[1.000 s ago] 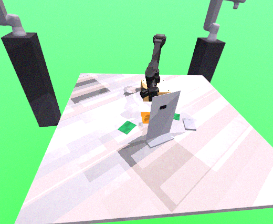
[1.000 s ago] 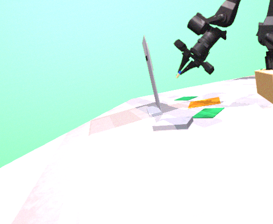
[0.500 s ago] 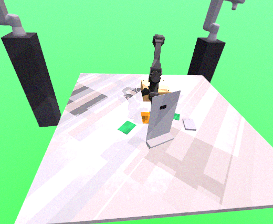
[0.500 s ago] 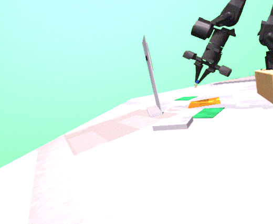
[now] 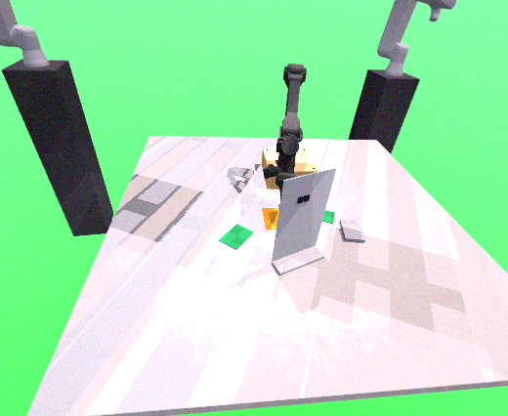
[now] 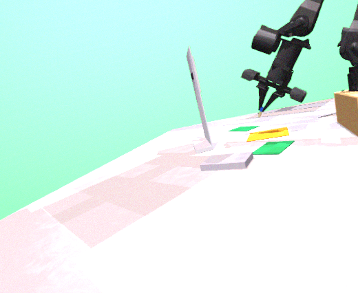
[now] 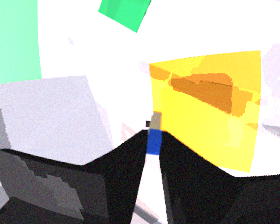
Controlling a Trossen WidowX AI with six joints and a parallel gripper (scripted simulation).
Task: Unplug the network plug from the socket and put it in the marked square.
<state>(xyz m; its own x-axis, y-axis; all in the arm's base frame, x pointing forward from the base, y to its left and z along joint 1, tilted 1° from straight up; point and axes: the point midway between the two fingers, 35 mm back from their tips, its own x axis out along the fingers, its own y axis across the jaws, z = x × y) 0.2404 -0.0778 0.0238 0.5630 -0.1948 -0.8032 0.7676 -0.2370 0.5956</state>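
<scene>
The black two-fingered claw (image 6: 261, 109) points steeply down with its fingers pinched nearly together on the small blue-and-tan network plug (image 7: 153, 135), which pokes out from between the tips. The plug hangs above the pale patterned bench (image 6: 293, 206), near the yellow-orange marked square (image 6: 268, 134), well apart from the thin grey upright panel (image 6: 197, 96). From the wrist view the plug seems to sit just off the square's edge, though the angle leaves that uncertain.

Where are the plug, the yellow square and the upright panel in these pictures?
plug (image 7: 153, 140): wrist view, its blue body between the fingertips.
yellow square (image 6: 268, 134): exterior view, its flat top.
upright panel (image 5: 303, 215): top view, its face below the sockets.
</scene>
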